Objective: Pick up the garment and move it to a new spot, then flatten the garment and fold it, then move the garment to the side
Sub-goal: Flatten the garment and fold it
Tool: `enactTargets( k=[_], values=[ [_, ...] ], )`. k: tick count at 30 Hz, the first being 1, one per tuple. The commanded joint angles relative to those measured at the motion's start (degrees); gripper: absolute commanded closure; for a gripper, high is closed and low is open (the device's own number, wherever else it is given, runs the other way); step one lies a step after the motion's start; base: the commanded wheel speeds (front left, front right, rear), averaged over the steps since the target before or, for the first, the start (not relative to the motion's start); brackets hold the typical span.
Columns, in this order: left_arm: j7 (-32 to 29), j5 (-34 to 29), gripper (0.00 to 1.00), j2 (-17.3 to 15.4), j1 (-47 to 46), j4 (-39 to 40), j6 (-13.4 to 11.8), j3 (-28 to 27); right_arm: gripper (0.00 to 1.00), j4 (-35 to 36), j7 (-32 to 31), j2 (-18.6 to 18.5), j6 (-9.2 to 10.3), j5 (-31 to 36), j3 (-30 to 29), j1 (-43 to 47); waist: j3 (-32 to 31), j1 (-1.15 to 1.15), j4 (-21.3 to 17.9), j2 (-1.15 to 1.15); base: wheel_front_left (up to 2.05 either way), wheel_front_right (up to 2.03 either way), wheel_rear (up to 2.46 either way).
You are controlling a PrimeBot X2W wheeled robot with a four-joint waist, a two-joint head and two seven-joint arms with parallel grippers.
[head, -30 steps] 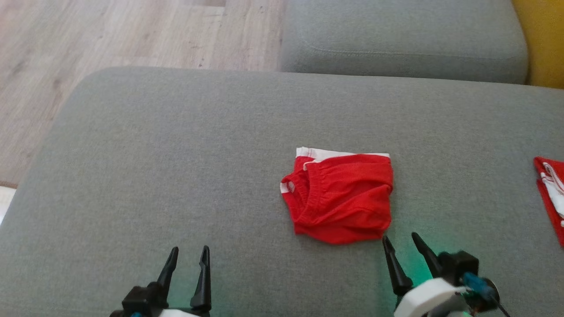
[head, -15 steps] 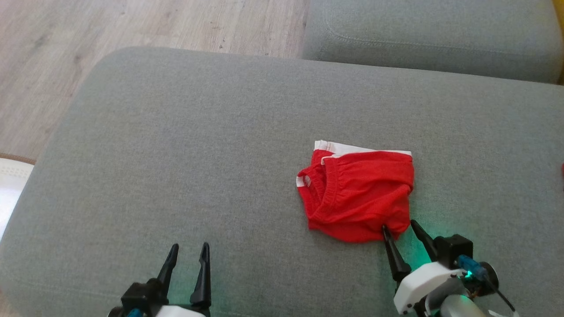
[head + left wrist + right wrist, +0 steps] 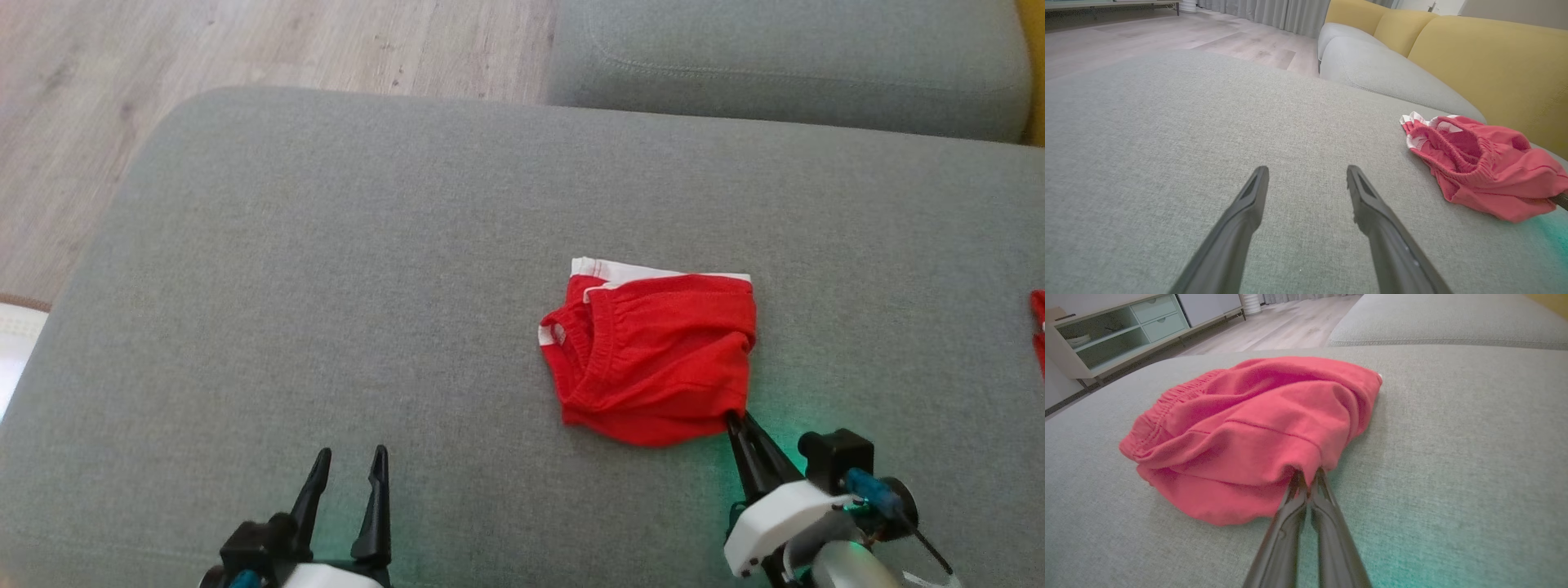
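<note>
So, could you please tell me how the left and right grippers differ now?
The left gripper stands open; the right gripper is shut on a corner of the red garment. The left gripper hangs over bare grey cushion, apart from the garment; the right gripper touches it. Both point forward.

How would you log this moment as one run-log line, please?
stage: folding | right gripper: shut on garment, near right corner | left gripper: open, apart from garment | garment: red, folded, lying on cushion
</note>
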State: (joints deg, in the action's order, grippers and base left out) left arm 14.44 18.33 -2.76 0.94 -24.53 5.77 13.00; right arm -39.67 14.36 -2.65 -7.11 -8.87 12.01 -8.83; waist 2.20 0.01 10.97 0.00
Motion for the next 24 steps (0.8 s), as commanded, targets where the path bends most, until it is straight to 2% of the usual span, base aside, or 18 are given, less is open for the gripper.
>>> enactTargets(
  k=[1, 6, 13, 14, 15, 16, 20, 24],
  values=[
    [0.6, 0.3, 0.0, -0.1, -2.6, 1.8, 0.2, -1.8, 1.0, 2.2, 0.6, -0.2, -0.37, -0.3, 1.2, -0.7, -0.4, -0.01, -0.3, 0.0, 0.0, 0.0, 0.0],
    [0.6, 0.6, 0.0, -0.1, -1.7, 1.7, 0.5, -2.2, 1.0, 5.1, 0.6, -0.2, -0.37, -0.7, 1.9, 4.2, -1.5, -0.01, -1.4, 0.0, 0.0, 0.0, 0.0],
    [0.6, 0.8, 0.0, -0.1, -1.3, 1.6, 0.8, -2.1, 1.0, 4.2, 0.6, -0.2, -0.37, -0.2, 2.1, 7.3, -1.8, -0.01, -2.8, 0.0, 0.0, 0.0, 0.0],
    [0.6, 0.8, 0.0, -0.1, -1.4, 1.6, 0.8, -2.1, 0.91, 4.2, 0.6, -0.2, -0.37, -0.6, 2.2, 7.3, -1.8, -0.01, -3.0, 0.0, 0.0, 0.0, 0.0],
    [0.6, 0.8, 0.0, -0.1, -1.4, 1.6, 0.9, -2.1, 0.36, 4.3, 0.6, -0.2, -0.37, -1.2, 2.2, 7.3, -1.9, -0.01, -3.1, 0.0, 0.0, 0.0, 0.0],
    [0.6, 0.7, 0.0, -0.1, -1.4, 1.6, 0.9, -2.2, 0.0, 4.3, 0.6, -0.2, -0.37, -1.7, 2.2, 7.4, -2.0, -0.01, -3.3, 0.0, 0.0, 0.0, 0.0],
    [0.6, 0.4, 0.0, -0.1, -1.3, 1.5, 0.9, -2.6, 0.0, 6.2, 0.6, -0.2, -0.37, -2.8, 0.2, 7.8, -2.6, -0.01, -3.8, 0.0, 0.0, 0.0, 0.0],
    [0.6, 0.0, 0.0, -0.1, -1.2, 1.8, 0.9, -3.2, 0.0, 11.6, 0.6, -0.2, -0.37, -4.5, -2.1, 9.1, -3.1, -0.01, -4.4, 0.0, 0.0, 0.0, 0.0]
  ],
)
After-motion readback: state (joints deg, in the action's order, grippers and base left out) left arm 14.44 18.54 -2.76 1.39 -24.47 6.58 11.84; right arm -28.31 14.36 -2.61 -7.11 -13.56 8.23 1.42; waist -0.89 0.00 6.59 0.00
